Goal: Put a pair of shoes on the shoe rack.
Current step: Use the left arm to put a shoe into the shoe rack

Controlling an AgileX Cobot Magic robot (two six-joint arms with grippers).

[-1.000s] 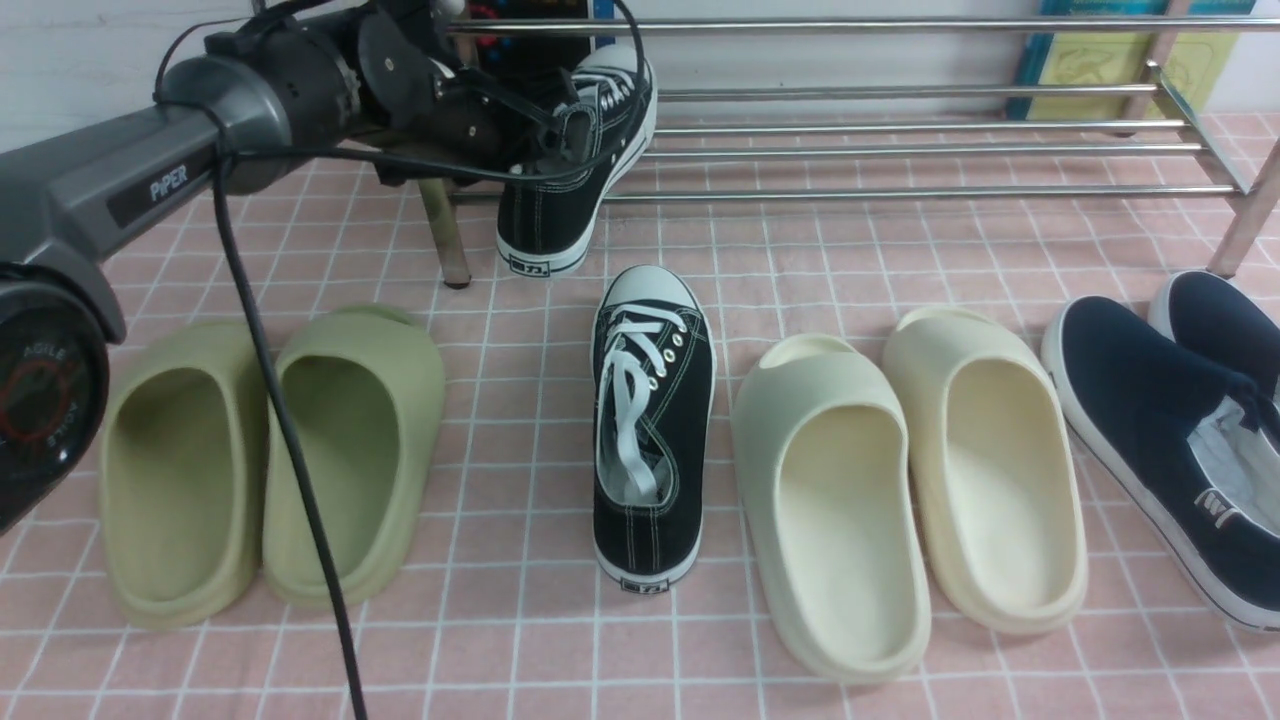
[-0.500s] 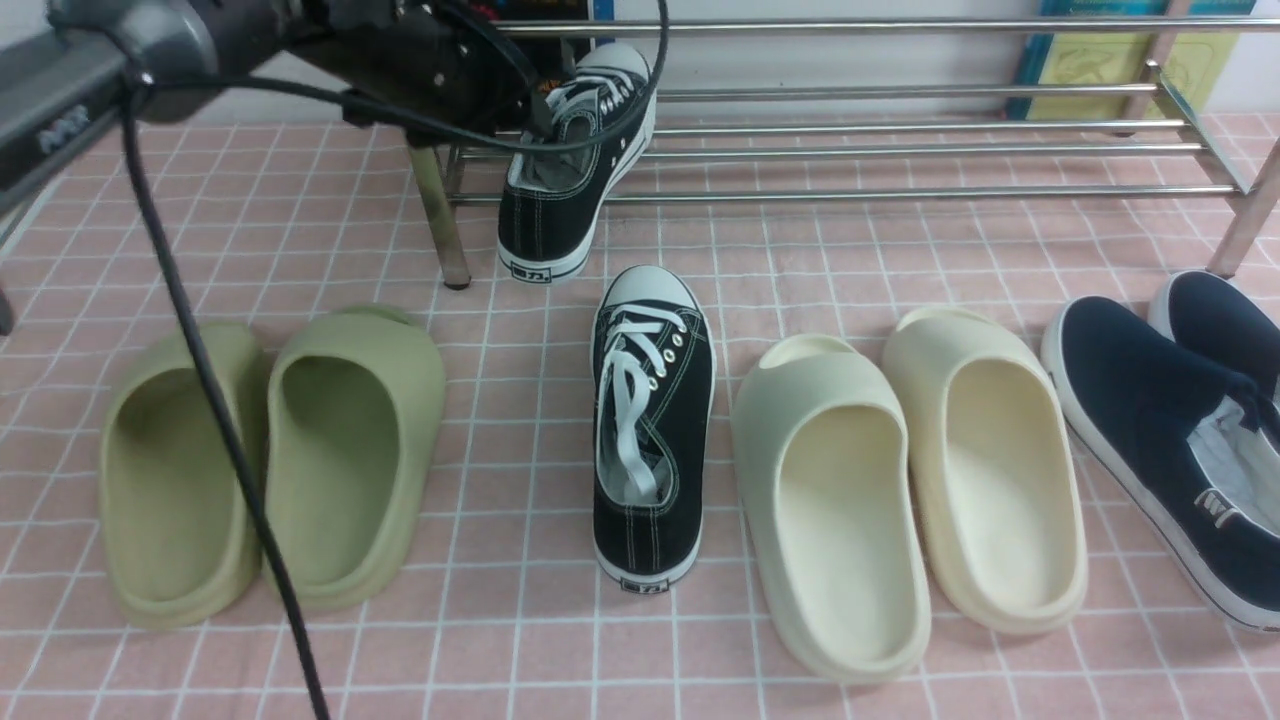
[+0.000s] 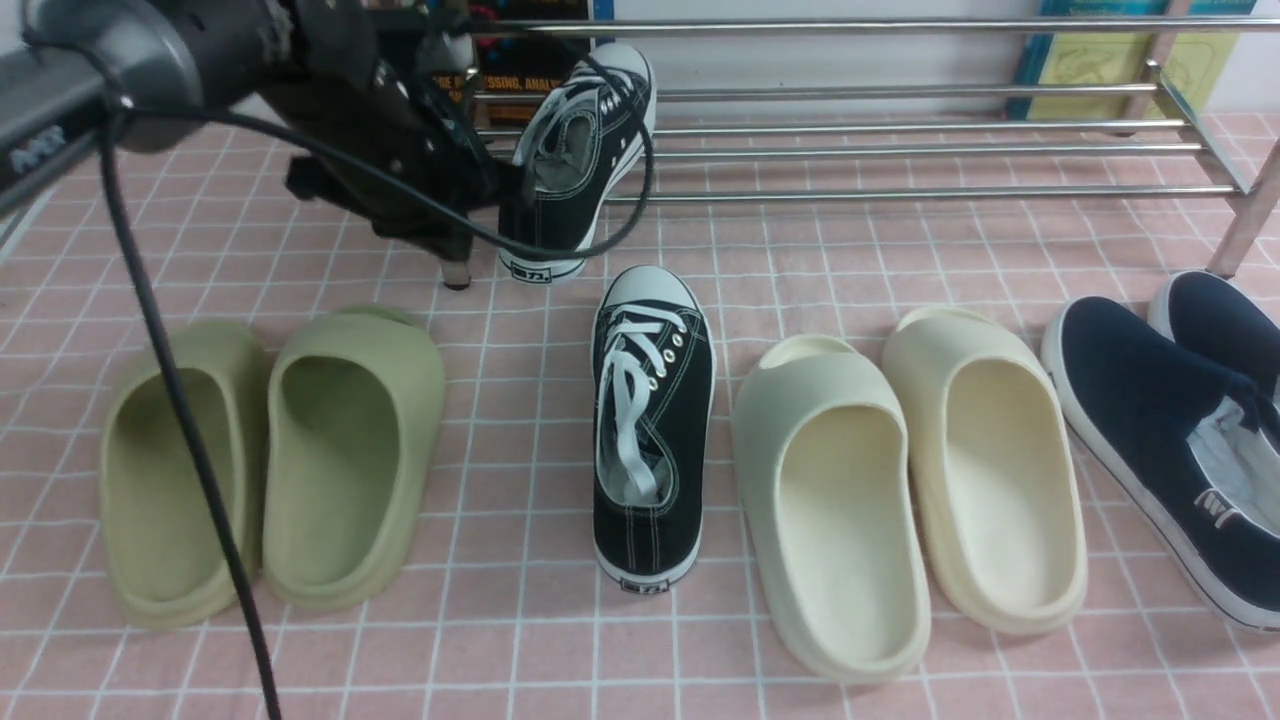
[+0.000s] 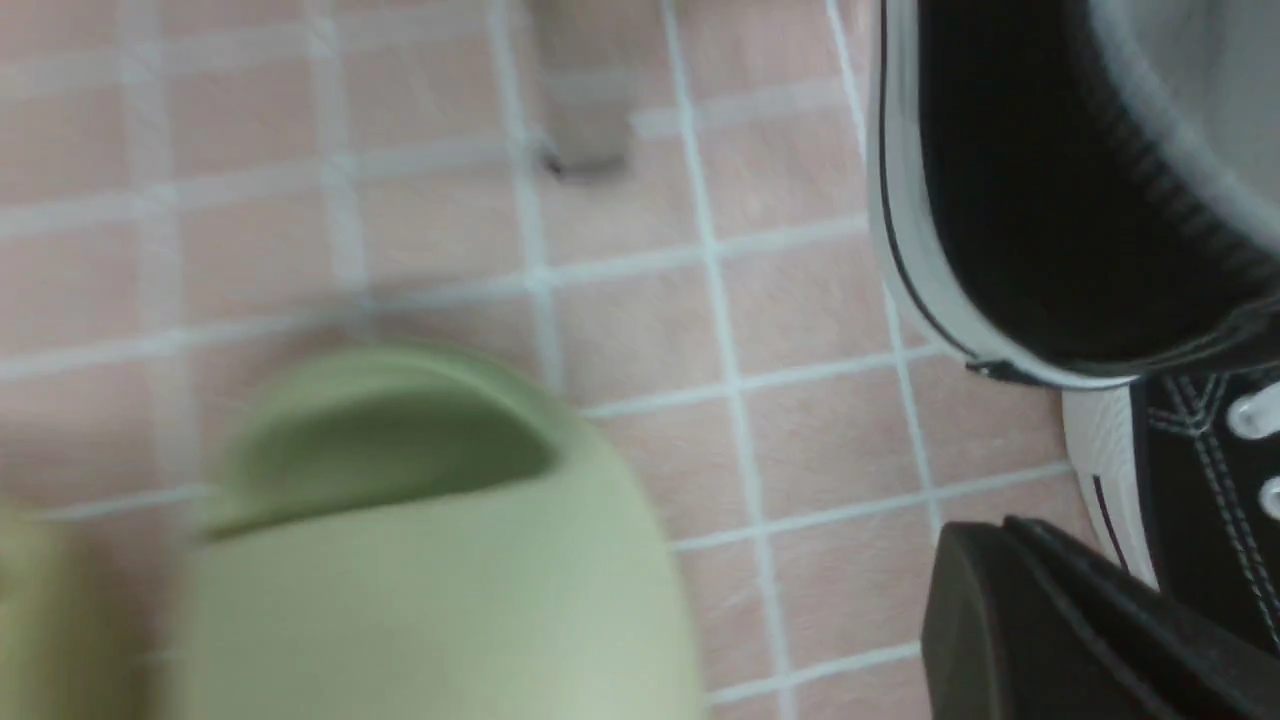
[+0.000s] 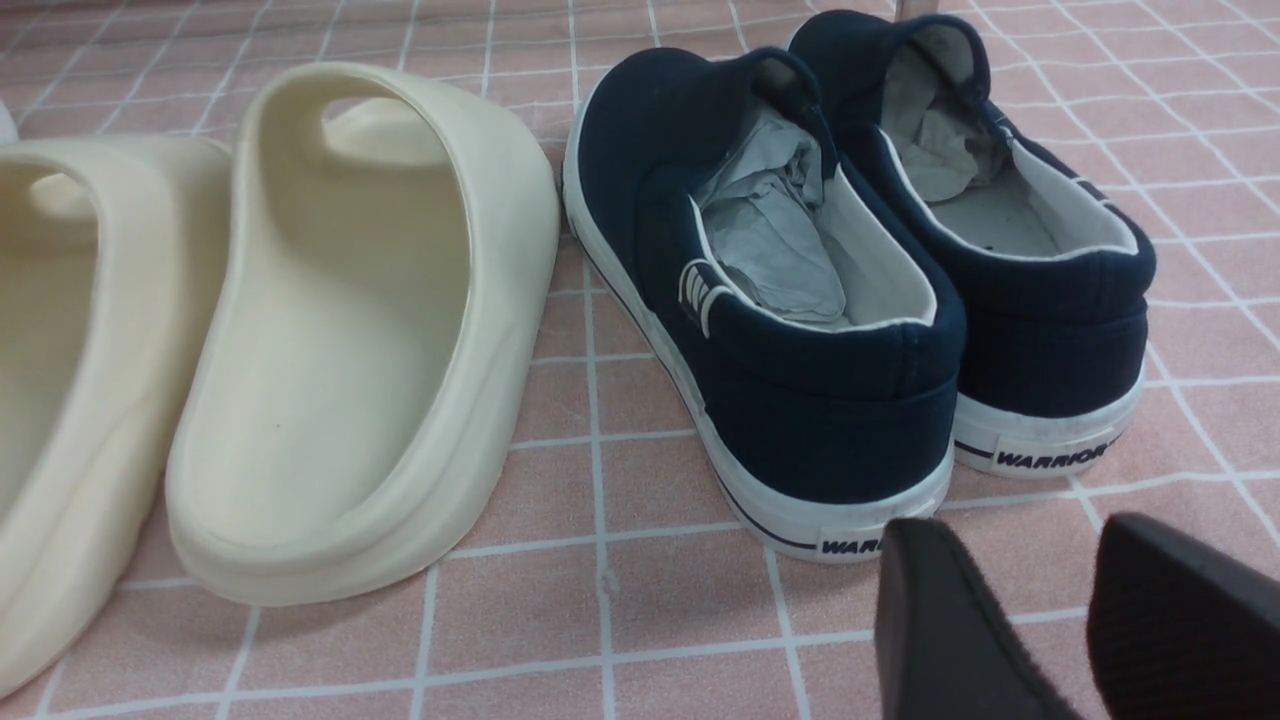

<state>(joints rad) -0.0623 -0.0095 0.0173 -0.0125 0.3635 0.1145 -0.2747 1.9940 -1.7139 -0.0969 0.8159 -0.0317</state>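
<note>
- The left claw (image 3: 478, 200) hangs just beside the heel of the first sneaker (image 3: 575, 150). It is clenched, though its wrist view shows only one finger (image 4: 1050, 620), with nothing gripped.
- That sneaker leans toe-up on the bars at the left end of the shoe rack (image 3: 900, 150). Its heel overhangs the near bar, so I judge it seated but not pushed fully in.
- The second sneaker (image 3: 650, 430) lies on the counter (image 3: 800, 260) between the olive slides (image 3: 350, 460) and the cream slides (image 3: 830, 500), with its toe toward the rack, handy for a straight lift.
- The right claw (image 5: 1030, 545) is released and empty near the navy slip-ons (image 5: 800, 330), likely parked clear.
- Only the front view shows the rack's bars and both sneakers together. Only the right wrist view shows the right claw's gap.
</note>
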